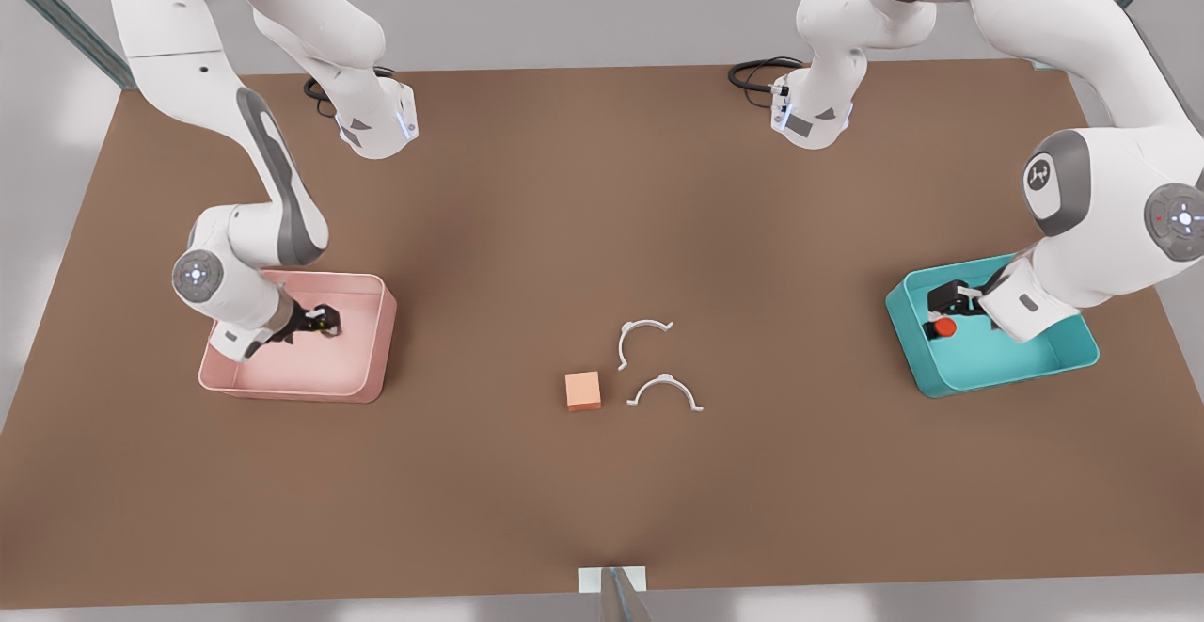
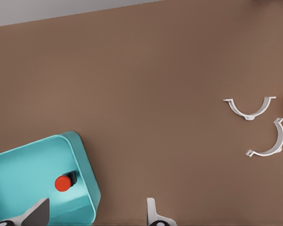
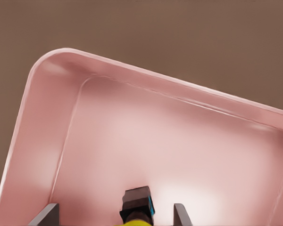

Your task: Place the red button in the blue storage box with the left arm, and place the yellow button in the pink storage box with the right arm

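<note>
The red button (image 1: 944, 327) (image 2: 62, 182) lies on the floor of the blue storage box (image 1: 1053, 358) (image 2: 19, 165) at the front view's right. My left gripper (image 1: 952, 302) (image 2: 94, 214) hangs just above it, open, its fingers (image 2: 37, 213) wide apart and off the button. At the front view's left, my right gripper (image 1: 320, 321) (image 3: 113, 214) reaches down into the pink storage box (image 1: 367, 340) (image 3: 146, 117). It is open. The yellow button (image 3: 137, 217), yellow cap on a black body, sits between its fingers (image 3: 179, 214) without touching them.
An orange cube (image 1: 583, 390) and two white curved clips (image 1: 644, 338) (image 1: 665, 391) (image 2: 249, 107) (image 2: 269, 141) lie loose near the middle of the brown table (image 1: 602, 208). Both boxes stand towards the table's side edges.
</note>
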Robot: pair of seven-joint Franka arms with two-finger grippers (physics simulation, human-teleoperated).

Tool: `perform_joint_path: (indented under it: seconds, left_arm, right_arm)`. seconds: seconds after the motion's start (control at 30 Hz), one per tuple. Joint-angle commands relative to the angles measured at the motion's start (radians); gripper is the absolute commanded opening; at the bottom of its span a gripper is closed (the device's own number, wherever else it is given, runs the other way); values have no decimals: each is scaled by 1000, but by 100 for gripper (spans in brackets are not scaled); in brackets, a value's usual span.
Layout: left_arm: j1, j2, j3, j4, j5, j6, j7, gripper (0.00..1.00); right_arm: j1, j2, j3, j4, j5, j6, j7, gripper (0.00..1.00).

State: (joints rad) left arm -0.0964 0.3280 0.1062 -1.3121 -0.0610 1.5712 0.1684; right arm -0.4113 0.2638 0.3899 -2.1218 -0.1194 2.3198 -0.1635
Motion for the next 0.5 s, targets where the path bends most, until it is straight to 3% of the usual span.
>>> perform_joint_path:
  seconds: [0.0,0.07,0.13,0.17,0.23,0.33,0.37,0.47]
  left_arm:
    - [1,-1,1,1,1,-33,-210,100]
    - [1,-1,1,1,3,-34,-207,100]
    - [1,-1,1,1,3,-37,-207,100]
    - [1,-1,1,1,3,-37,-205,100]
    - [1,-1,1,1,3,-37,-198,100]
    - [1,-1,1,1,3,-39,-198,100]
    - [1,-1,1,1,3,-39,-198,100]
    - [0,-1,1,1,3,-39,-201,100]
  right_arm:
    - [6,2,3,46,3,1,104,100]
    - [72,29,7,379,-5,-338,105,100]
    - [124,22,10,539,-14,-445,134,100]
    - [163,-20,-8,604,-17,-588,193,100]
    - [509,-153,-411,563,26,-643,214,100]
    - [496,-132,-416,545,64,-643,216,100]
    - [470,-123,-418,565,204,-636,216,100]
    - [468,-113,-418,568,112,-635,202,100]
